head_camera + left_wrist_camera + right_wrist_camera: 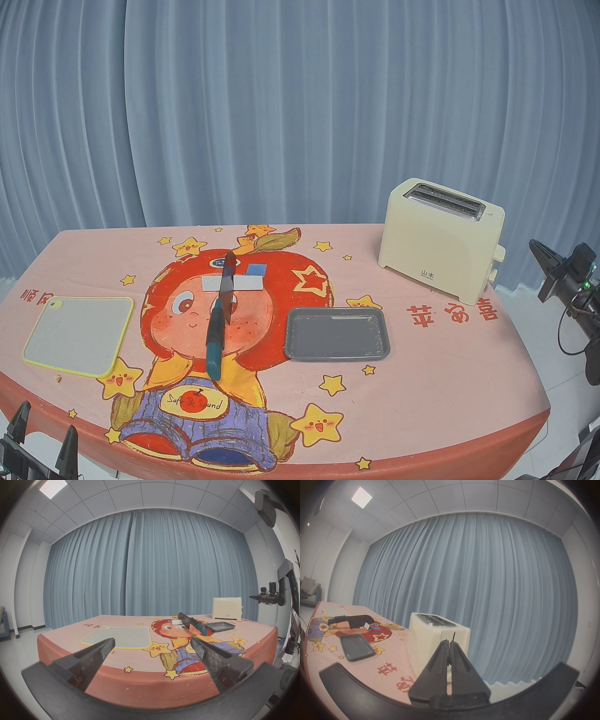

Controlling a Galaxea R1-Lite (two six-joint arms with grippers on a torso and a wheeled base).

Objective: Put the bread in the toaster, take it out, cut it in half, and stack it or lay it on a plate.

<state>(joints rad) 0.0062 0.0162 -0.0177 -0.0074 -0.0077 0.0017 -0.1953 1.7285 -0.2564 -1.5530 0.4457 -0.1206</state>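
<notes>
- At the bottom left corner of the head view, the left gripper (45, 431) pokes up just off the near edge of the table (437, 387). Its own wrist view adds what the head view can't: the two fingers (93, 658) are spread wide, with nothing between them and touching nothing.
- At the left of the table lies a pale cutting board (78, 335) with a yellow rim.
- In the middle of the head view is the knife (220, 315), with its teal handle towards the near edge and its blade propped on a small white-and-blue rest (250, 282).
- Just right of the knife, but apart from it, sits a flat grey rectangular plate (337, 334).
- At the upper right stands the cream toaster (440, 239). The head view looks down on its top slots, but I can't tell what is inside them. The left wrist view shows it side-on, far across the table.
- At the right edge of the head view, the right gripper (540, 251) hangs beyond the table, beside the toaster. Its wrist view shows the fingers pressed together, gripping nothing, with the toaster close behind.
</notes>
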